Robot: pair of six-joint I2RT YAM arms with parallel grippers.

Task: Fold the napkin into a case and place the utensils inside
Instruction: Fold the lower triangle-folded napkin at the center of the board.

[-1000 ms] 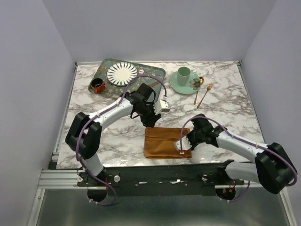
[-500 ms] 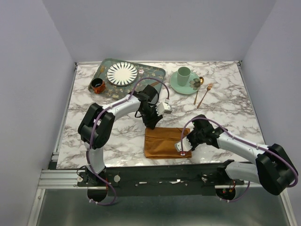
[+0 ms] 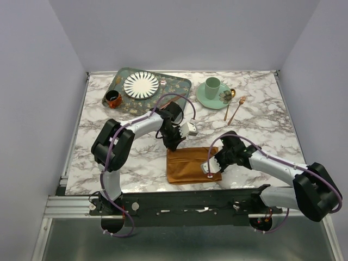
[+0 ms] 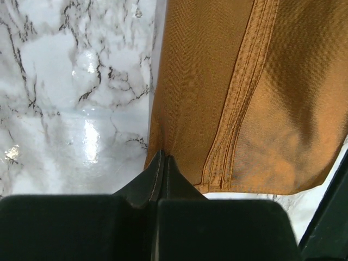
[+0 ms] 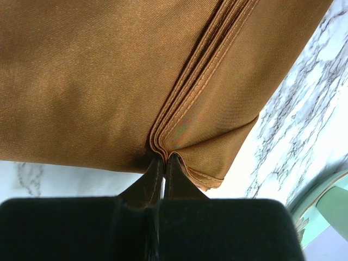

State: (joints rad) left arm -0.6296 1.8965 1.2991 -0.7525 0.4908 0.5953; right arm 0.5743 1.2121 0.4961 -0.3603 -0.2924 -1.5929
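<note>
The rust-orange napkin lies folded into a rectangle near the table's front edge. My left gripper is at its far left corner. In the left wrist view the jaws are shut, pinching the napkin at its edge, and the cloth puckers at the left gripper. My right gripper is at the napkin's right edge. It is shut on the stacked folded layers of the napkin, which meet at the right gripper. A copper fork and spoon lie at the back right.
A green patterned tray at the back left holds a striped plate. A small orange-brown cup stands at the tray's near edge. A mint cup sits on a mint saucer next to the utensils.
My left gripper came down towards me onto the napkin's far left corner and closed on it. The right gripper has stayed shut on the napkin's right edge.
</note>
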